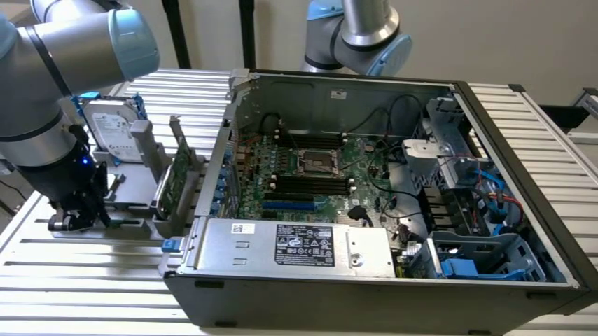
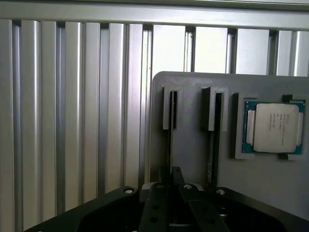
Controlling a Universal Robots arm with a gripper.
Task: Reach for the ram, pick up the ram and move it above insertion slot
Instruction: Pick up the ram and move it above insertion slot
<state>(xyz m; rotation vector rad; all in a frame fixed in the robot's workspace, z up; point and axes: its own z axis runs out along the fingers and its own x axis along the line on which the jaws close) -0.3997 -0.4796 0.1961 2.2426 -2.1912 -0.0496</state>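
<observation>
Exterior view: the end effector (image 1: 80, 213) is hanging low over a grey fixture (image 1: 131, 210) on the tabletop (image 1: 94, 280). The white sticker (image 1: 304, 246) inside the computer case (image 1: 374, 301) is showing print too small to read.

Wrist view: the ram (image 2: 170, 150) is standing edge-on in the fixture slot directly ahead of the end effector (image 2: 176, 174), its long axis running away from it. I cannot tell whether the end effector is gripping it.

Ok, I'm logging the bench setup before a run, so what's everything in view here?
Computer case: one, dark grey, open, centre.
Motherboard: one, green, inside the case.
Power supply: one, silver, case's near edge.
Hard drive: one, silver, upright on the grey holder, exterior view's left.
Expansion card: one, green, upright between holder and case.
Processor chip: one, silver on green, in a holder pocket.
Table: one, aluminium slats, underneath.
Working arm: one, grey-blue, exterior view's left.
Other arm: one, grey-blue, behind the case.
Gripper: one, black, low over the holder.
</observation>
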